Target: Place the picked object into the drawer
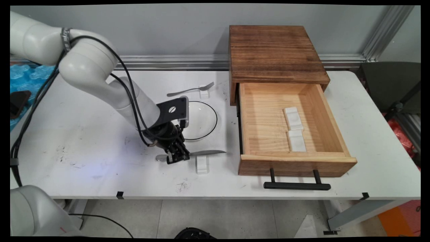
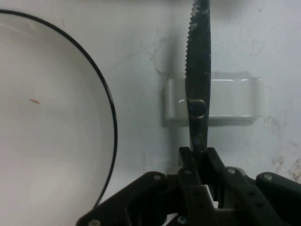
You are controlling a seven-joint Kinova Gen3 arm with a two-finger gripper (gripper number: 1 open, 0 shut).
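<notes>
Fingers of the black two-finger claw (image 1: pixel 178 158) are pressed together on the slim serrated steel table knife (image 1: pixel 201 153), gripping it where the handle meets the blade. In the hand view the toothed blade runs straight out from between the fingertips (image 2: pixel 188 162) and crosses the small white ceramic rest (image 2: pixel 214 103) just ahead of them.

To the claw's left, the knife's rounded handle end pokes out a little way, low over the white table (image 1: pixel 84 141). The blade points off to the claw's right, level, with the rest beneath its middle; whether blade and rest are touching cannot be told.

Just behind the claw sits the shallow white plate with a thin black rim (image 1: pixel 205 119), apart from the knife. Farther behind, beyond the plate, a steel fork (image 1: pixel 191 90) lies with its tines on a second small white rest (image 1: pixel 204 91).

Well to the claw's right stands the brown wooden cabinet (image 1: pixel 275 53) with its pale wood drawer (image 1: pixel 322 111) pulled open, black bar handle toward the table's near edge; two more white rests (image 1: pixel 295 129) lie end to end inside.

The knife looks light, stiff and smooth, so likely slippery and prone to pivot in a narrow pinch. A hold near its balance point, flat faces against the pads, seems soundest. The rest looks small, easily knocked and chippable.
</notes>
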